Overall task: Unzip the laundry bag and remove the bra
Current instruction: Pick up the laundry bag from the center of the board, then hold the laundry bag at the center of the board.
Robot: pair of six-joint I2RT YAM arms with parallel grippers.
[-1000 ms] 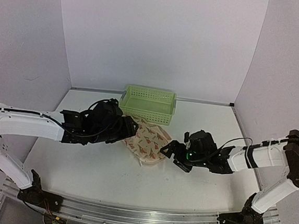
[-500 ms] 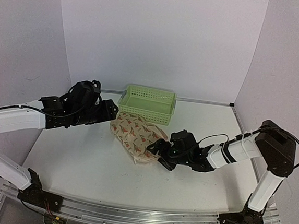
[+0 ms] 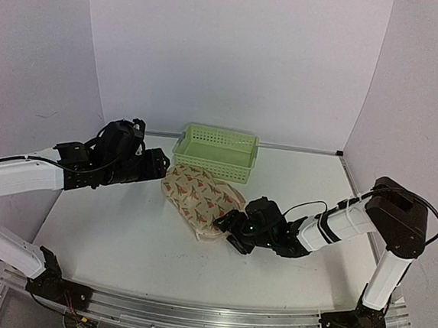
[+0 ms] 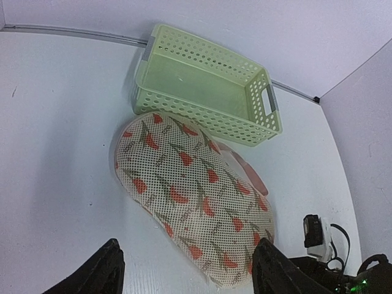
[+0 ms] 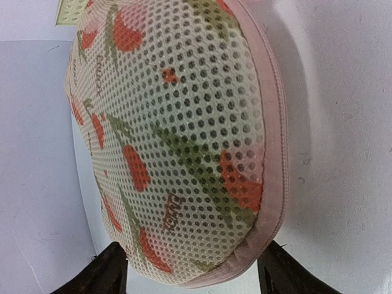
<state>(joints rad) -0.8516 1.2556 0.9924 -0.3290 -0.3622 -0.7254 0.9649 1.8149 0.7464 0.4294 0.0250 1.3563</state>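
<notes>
The task seems to be at its very beginning: the laundry bag (image 3: 203, 201) lies on the tabletop (image 3: 121, 232) in the middle, just in front of the light-green basket (image 3: 213, 166), and as far as I can see it is closed. In the right wrist view the pink edging runs unbroken around the rounded end, and no bra shows anywhere outside the bag. So both the unzipping and the taking out are left to do. I cannot find the zip puller in any view; it is too small or hidden. The left end effector (image 3: 160, 163) hangs above the tabletop beside the far left end of the bag, its jaws wide apart and holding nothing. The right end effector (image 3: 225, 226) is low at the near right end of the bag, also with jaws apart; the rounded end sits just before its fingers, but I cannot tell if they touch it. The basket stands very near the bag's far side, so I judge there is little room for an arm there
</notes>
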